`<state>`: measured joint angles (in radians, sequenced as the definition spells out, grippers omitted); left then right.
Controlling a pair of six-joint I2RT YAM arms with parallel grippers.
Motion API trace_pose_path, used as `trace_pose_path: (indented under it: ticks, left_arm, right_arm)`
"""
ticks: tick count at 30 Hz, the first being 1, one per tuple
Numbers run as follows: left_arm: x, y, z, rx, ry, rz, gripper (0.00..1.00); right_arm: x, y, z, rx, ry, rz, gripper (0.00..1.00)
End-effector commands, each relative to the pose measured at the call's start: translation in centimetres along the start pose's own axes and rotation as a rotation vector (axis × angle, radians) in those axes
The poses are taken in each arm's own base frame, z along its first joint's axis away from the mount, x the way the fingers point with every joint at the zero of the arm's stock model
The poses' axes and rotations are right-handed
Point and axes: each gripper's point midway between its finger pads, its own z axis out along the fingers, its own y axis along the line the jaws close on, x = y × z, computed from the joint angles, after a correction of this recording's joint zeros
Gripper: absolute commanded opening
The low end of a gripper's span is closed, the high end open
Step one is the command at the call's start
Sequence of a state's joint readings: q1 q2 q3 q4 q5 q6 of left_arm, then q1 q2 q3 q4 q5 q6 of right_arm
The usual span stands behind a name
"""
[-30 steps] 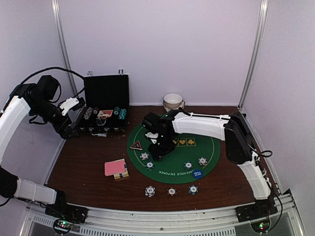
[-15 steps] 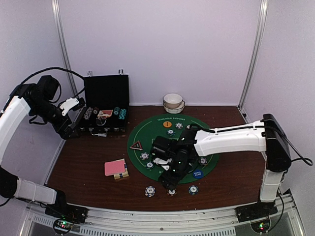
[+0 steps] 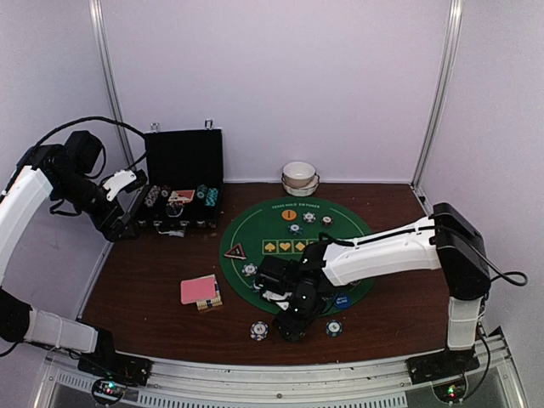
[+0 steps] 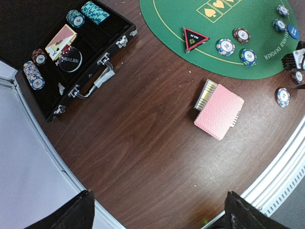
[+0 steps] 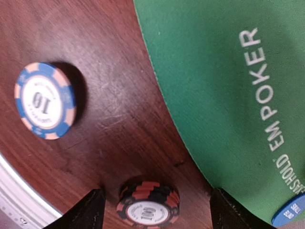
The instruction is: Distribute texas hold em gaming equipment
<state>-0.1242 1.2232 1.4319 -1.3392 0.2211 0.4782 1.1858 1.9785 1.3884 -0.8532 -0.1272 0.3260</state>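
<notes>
My right gripper [image 3: 292, 325] is low over the table's front strip, open, its fingers [image 5: 88, 210] standing apart on either side of a black-and-red chip stack [image 5: 148, 205]. A blue chip marked 10 [image 5: 44, 101] lies to one side. Two blue chips [image 3: 258, 330] [image 3: 333, 327] flank the gripper. The pink-backed cards [image 3: 198, 289] lie left of the green mat [image 3: 280, 234]. The red triangle [image 3: 235, 252], the orange button [image 3: 290, 215] and the blue button [image 3: 341, 300] lie on the mat. My left gripper [image 4: 159, 220] is open and empty, high beside the case.
The black hinged case [image 3: 181, 183] stands open at the back left with chips and a card pack inside. White bowls [image 3: 299, 177] stand at the back behind the mat. More chips [image 3: 309, 218] lie on the mat's far half. A metal rail [image 3: 255, 374] runs along the front edge.
My right arm swung from the mat's left side toward the front edge and lowered around the middle chip stack. The left arm has not moved.
</notes>
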Motion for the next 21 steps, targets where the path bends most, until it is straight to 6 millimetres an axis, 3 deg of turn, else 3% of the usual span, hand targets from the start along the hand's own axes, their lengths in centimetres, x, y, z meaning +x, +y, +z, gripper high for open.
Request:
trace_pose_path:
  ticks: [1, 8, 15, 21]
  left_arm:
    - [-0.3, 0.2, -0.6, -0.008, -0.014, 0.010, 0.98]
    - [-0.4, 0.2, -0.5, -0.006, -0.015, 0.010, 0.98]
    - [-0.4, 0.2, -0.5, -0.006, -0.015, 0.009, 0.98]
    - [-0.3, 0.1, -0.5, -0.007, -0.015, 0.010, 0.97]
  right_arm:
    - [0.1, 0.4, 1.2, 0.001, 0.013, 0.003, 0.75]
    - [0.5, 0.0, 1.0, 0.019, 0.022, -0.003, 0.58]
    - [0.1, -0.2, -0.7, 0.032, -0.002, -0.003, 0.38]
    - [-0.5, -0.4, -3.2, 0.046, -0.034, -0.012, 0.33]
